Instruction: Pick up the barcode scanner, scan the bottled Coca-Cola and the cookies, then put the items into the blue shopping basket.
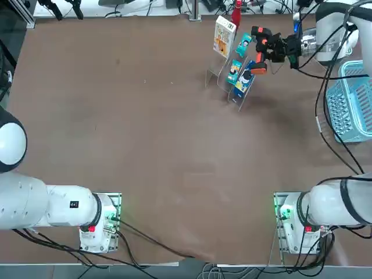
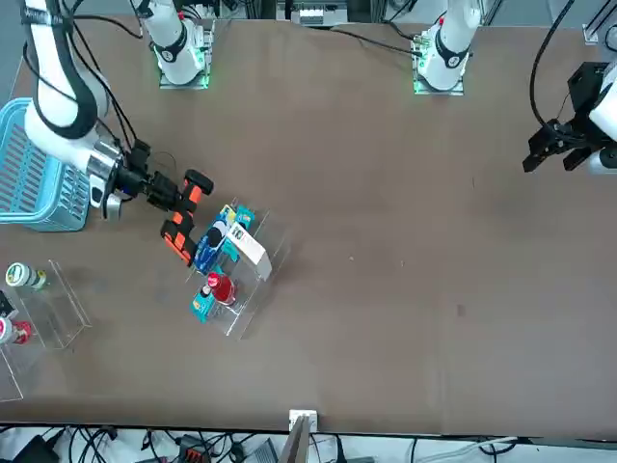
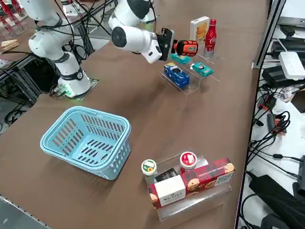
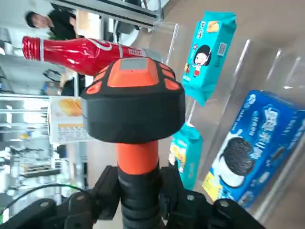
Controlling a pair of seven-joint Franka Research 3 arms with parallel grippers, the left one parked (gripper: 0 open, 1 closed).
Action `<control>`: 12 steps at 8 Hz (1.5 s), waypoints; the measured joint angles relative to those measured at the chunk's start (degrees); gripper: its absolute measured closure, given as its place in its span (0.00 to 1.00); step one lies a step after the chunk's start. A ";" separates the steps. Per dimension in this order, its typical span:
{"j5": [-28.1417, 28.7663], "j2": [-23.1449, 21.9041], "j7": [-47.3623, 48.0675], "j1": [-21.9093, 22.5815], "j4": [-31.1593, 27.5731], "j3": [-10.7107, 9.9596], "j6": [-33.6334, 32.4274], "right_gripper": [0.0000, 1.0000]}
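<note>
You had one scanner [image 3: 189, 47], one cola bottle [image 3: 209, 32], one white cookie carton [image 3: 198, 29], two teal packets [image 3: 200, 69], one blue packet [image 3: 176, 75], and one basket [image 3: 86, 141].

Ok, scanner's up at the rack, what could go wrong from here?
The right gripper holds the scanner very near the goods, so its head may knock the Coca-Cola or cookies over. The blue packet and teal packets sit close by; the wrong barcode might get scanned.

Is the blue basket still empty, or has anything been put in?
Empty. The right side view shows only bare lattice floor inside the blue basket; the Coca-Cola bottle and white cookie carton stand on the display rack.
</note>
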 joint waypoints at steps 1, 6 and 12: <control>3.60 1.53 -1.68 0.01 0.03 -0.01 -0.98 0.56; 15.22 6.97 -11.85 0.01 0.27 -0.05 -5.58 0.56; 20.96 10.97 -18.80 0.02 0.54 -0.07 -9.08 0.56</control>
